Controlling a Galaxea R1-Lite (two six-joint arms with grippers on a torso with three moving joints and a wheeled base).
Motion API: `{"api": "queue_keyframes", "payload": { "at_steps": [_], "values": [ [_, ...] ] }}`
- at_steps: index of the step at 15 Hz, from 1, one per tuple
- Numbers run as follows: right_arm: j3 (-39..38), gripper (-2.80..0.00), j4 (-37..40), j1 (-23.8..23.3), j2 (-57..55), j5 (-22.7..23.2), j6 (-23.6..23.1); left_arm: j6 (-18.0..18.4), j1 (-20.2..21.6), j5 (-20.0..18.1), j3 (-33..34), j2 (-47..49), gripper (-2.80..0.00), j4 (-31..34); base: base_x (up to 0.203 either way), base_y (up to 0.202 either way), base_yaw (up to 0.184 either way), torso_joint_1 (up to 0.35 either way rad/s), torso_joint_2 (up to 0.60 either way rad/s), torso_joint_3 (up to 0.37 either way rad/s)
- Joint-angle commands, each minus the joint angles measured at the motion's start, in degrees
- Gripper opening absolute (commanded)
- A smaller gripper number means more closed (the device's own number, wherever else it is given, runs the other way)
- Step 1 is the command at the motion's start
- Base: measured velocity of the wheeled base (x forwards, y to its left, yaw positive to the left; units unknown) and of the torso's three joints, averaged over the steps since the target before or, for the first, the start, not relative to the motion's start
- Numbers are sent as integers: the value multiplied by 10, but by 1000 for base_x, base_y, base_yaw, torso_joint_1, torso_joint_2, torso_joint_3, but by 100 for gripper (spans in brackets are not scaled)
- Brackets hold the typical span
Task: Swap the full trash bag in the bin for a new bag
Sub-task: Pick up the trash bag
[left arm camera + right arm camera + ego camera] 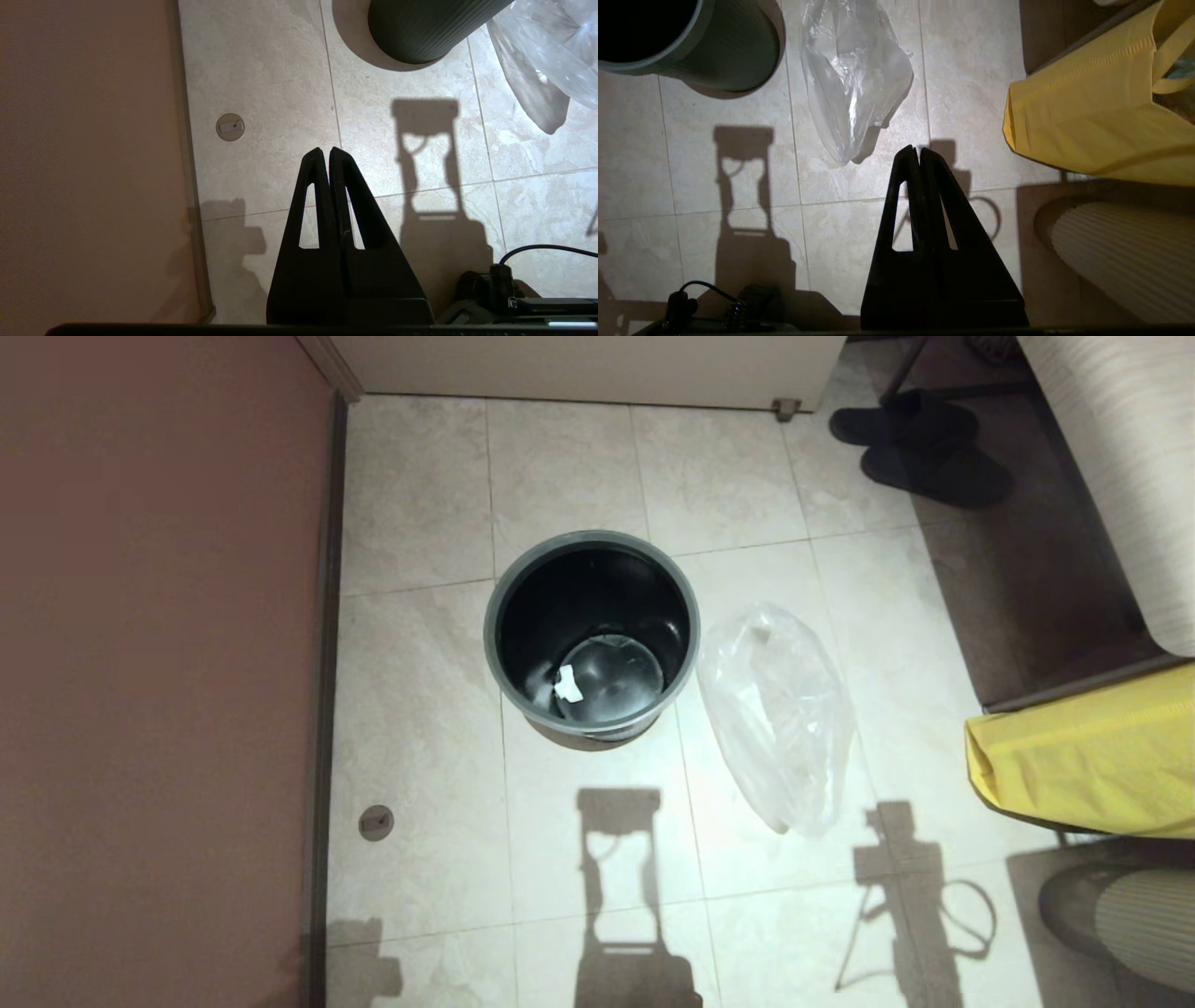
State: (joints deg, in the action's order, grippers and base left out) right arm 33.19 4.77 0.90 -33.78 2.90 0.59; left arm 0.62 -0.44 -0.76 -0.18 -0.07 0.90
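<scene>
The bin [592, 637] stands upright at the centre of the head view, mouth open upward. Just to its right, the new bag [777, 717] lies puffed up on the floor [420, 709], long axis running top to bottom of the frame, narrow end toward the bottom. The left gripper [325, 151] and right gripper [915, 150] hang above the floor with jaws closed and holding nothing.

One bin [523, 579], one new bag [775, 709], one yellow sack [1083, 756], two dark slippers [920, 443], two claws.
</scene>
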Motion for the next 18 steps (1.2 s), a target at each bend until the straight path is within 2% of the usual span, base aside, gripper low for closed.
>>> {"api": "queue_keyframes", "payload": {
  "at_steps": [1,5,14,18],
  "values": [
    [36,-280,-34,2,-111,4,-1,0,0,0,0,1,-280,0,0,0,0,0,0,0],
    [71,-280,-111,-5,-270,5,1,0,0,0,0,1,-280,0,0,0,0,0,0,0],
    [237,-280,-139,5,-624,60,2,0,0,0,0,1,-280,0,0,0,0,0,0,0],
    [368,-280,-165,37,-747,84,1,0,0,0,0,1,-280,0,0,0,0,0,0,0]
  ]
}}
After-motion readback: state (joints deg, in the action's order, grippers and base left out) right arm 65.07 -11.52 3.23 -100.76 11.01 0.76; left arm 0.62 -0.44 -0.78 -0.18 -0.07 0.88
